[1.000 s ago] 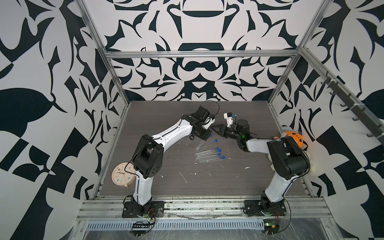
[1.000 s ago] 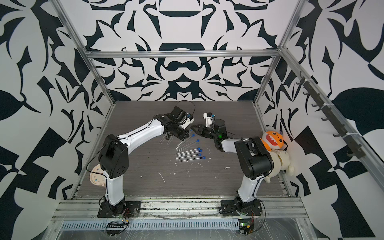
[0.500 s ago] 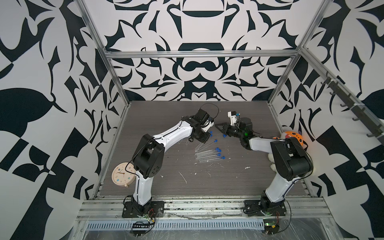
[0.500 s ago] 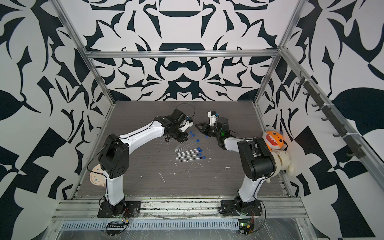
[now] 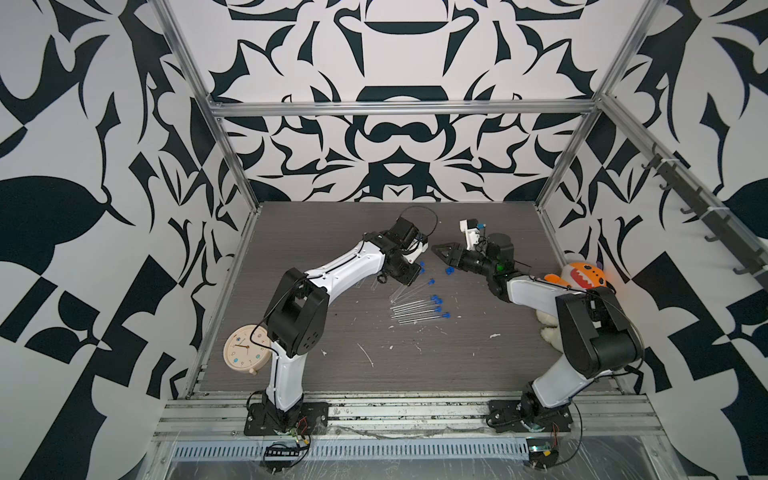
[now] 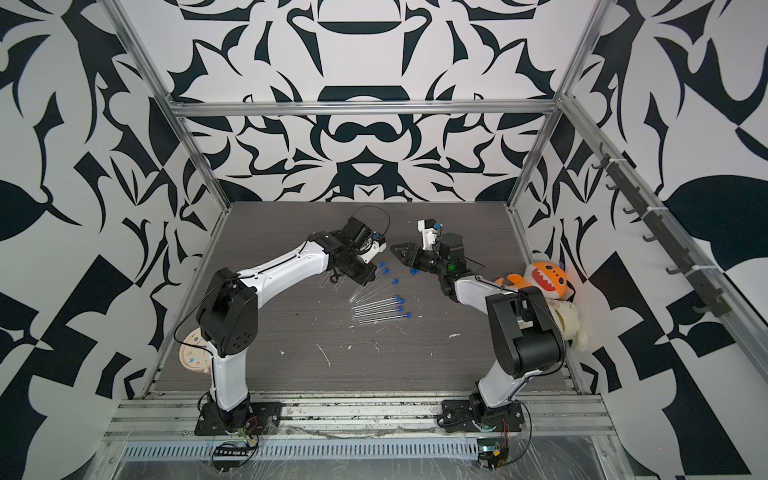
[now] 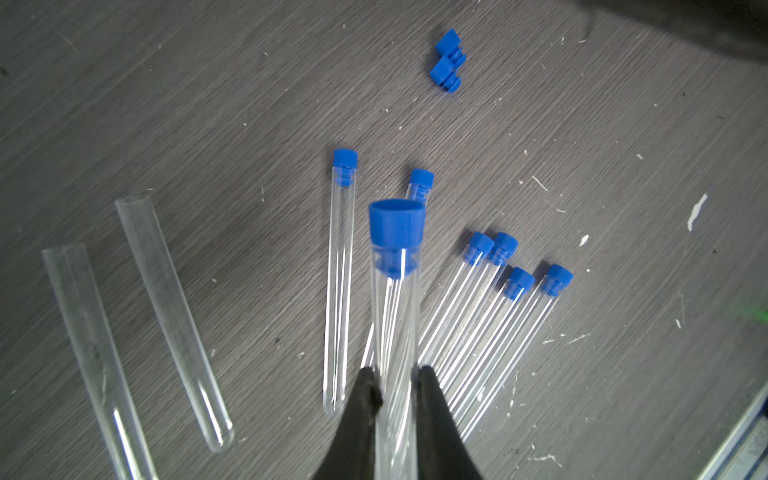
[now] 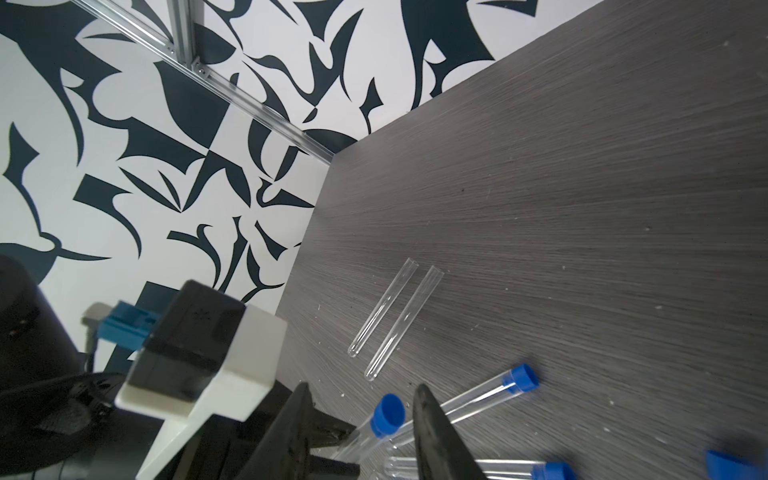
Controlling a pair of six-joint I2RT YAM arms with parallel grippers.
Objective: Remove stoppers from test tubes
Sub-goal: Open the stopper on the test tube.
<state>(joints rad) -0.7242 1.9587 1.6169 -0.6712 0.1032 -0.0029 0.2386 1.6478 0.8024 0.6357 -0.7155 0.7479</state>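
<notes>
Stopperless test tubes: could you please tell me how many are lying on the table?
2. One open tube and a second open tube lie side by side on the table, on the left arm's side of the stoppered tubes. The arms may hide others.

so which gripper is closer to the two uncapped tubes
Left. The left gripper, clamping a capped tube, hangs close beside the uncapped tubes; the right gripper sits open farther off, beyond that tube's stopper.
</notes>
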